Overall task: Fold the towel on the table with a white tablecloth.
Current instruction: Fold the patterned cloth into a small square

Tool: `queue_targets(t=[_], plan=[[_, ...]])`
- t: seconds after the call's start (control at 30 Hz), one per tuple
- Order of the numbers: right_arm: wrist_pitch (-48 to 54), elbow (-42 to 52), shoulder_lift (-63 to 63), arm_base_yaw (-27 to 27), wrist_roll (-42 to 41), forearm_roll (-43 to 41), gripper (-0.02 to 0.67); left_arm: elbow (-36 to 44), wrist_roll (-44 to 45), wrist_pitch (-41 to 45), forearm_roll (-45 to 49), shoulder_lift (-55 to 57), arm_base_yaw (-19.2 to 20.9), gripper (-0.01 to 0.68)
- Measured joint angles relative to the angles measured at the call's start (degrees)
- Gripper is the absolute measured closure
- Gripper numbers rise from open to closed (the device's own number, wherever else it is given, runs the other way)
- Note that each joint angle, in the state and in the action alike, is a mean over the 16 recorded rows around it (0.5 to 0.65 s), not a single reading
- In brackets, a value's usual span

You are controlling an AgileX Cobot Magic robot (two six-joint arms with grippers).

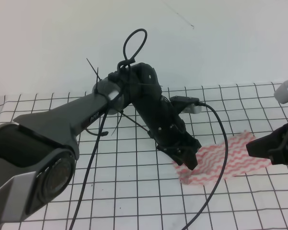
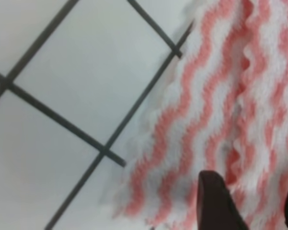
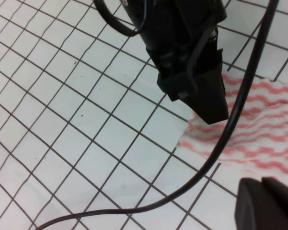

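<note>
The towel (image 1: 232, 154), white with pink wavy stripes, lies on the grid-printed white tablecloth (image 1: 134, 191) covering the table, right of centre. My left gripper (image 1: 190, 162) points down onto the towel's left end. In the left wrist view its two dark fingers (image 2: 215, 201) stand apart over the striped towel (image 2: 206, 110), which shows in the gap, so the gripper (image 2: 261, 211) is open. My right gripper (image 1: 259, 147) hovers by the towel's right end. In the right wrist view its fingers (image 3: 266, 201) look pressed together, nothing seen between them; the towel (image 3: 263, 115) lies ahead under the left gripper (image 3: 211, 108).
A black cable (image 1: 221, 143) from the left arm hangs across the towel and trails onto the tablecloth (image 3: 62, 96) toward the front. The left arm's bulky grey body (image 1: 48, 143) fills the near left. A white wall rises behind the table.
</note>
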Motion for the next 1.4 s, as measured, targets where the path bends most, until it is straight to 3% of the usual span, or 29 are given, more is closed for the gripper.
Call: queue_targets(t=[1.17, 1.4], plan=[[0.12, 0.00, 0.00, 0.00, 0.06, 0.01, 0.640, 0.00, -0.61, -3.16, -4.85, 1.94, -0.12, 0.371], [0.12, 0.00, 0.00, 0.00, 0.06, 0.03, 0.640, 0.00, -0.58, -2.01, -4.87, 3.08, -0.11, 0.419]])
